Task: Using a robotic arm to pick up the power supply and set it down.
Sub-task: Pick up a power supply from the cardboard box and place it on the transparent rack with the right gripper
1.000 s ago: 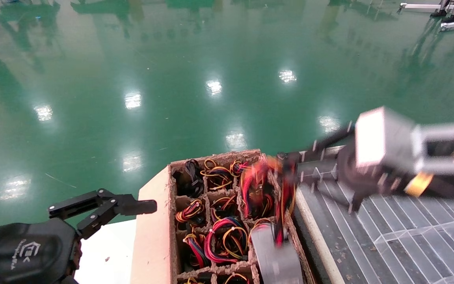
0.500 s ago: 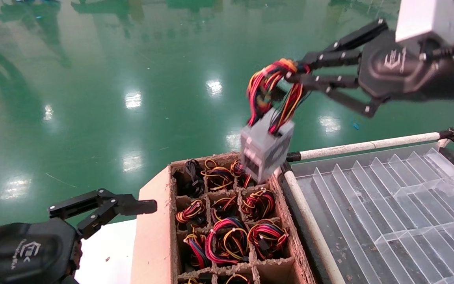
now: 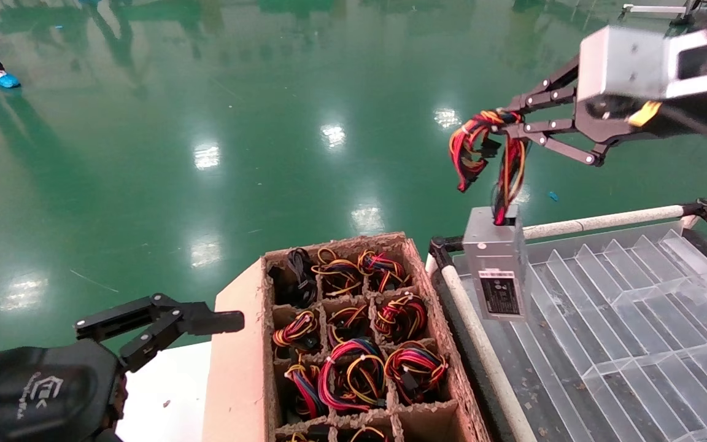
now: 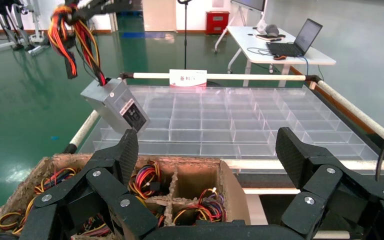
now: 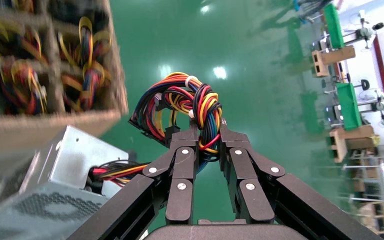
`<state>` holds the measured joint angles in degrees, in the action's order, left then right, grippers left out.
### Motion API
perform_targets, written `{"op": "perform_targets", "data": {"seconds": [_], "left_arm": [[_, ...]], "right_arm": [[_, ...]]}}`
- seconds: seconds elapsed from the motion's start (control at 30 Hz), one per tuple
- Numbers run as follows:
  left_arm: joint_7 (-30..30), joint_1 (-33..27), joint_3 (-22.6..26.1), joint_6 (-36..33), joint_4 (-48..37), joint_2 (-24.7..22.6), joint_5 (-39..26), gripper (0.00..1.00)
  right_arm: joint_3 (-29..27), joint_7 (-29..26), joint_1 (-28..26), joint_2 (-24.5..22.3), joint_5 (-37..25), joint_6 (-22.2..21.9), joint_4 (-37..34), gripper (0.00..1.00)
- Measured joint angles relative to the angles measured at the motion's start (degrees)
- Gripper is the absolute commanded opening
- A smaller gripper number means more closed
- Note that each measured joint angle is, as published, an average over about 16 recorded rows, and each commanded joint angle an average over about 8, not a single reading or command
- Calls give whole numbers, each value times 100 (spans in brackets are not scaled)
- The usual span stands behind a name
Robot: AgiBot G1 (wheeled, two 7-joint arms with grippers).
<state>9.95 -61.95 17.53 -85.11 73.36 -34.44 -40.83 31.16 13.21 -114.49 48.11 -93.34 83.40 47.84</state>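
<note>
Green floor behind. We had right tool [image 3: 509, 129] clamped on wire bundle [image 3: 482, 144]; power supply [image 3: 496, 270] dangled over clear divided tray [image 3: 623, 331], 3 o'clock of carton [image 3: 237, 368]. Carry step; next, lower gently. Left tool [image 3: 206, 322] wide, idle.

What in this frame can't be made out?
- Label text on the power supply: too small in head view.
- Nearest cells of the cardboard box: cut off by the head view's edge.
- Right gripper pad contact: hidden by the wire bundle, right wrist view.
</note>
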Motion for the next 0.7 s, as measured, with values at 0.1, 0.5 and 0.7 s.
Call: {"op": "perform_targets", "data": {"seconds": [0.1, 0.5, 0.7], "left_arm": [[0, 0, 1, 0, 0, 0, 1, 100], [-2, -1, 4, 2, 0, 2, 3, 100], [-3, -1, 5, 2, 0, 2, 4, 100]], "right_arm": [[116, 244, -2, 64, -231, -103, -16, 0], [444, 895, 235, 322, -977, -806, 260, 0], [562, 1120, 439, 413, -1305, -1250, 515, 0]]}}
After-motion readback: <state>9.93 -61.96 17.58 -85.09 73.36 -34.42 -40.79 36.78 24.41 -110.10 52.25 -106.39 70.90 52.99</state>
